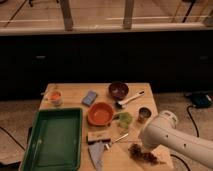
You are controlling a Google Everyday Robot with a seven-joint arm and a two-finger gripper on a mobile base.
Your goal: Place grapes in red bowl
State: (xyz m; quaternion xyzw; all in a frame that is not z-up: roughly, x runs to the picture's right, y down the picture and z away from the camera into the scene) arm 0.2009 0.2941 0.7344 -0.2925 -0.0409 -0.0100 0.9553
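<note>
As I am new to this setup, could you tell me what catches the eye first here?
The white robot arm reaches in from the lower right of the picture, its gripper down at the grapes near the front edge of the table. A big green tray fills the left front, and the red bowl sits mid-table.

We see the white arm (176, 141) run out of view at the right and bottom edges. It masks most of the gripper (142, 147), which sits at the arm's low end, just above the grapes (146, 155). The bottom edge cuts off the near ends of the green tray (56, 110) and the tabletop (75, 92).
</note>
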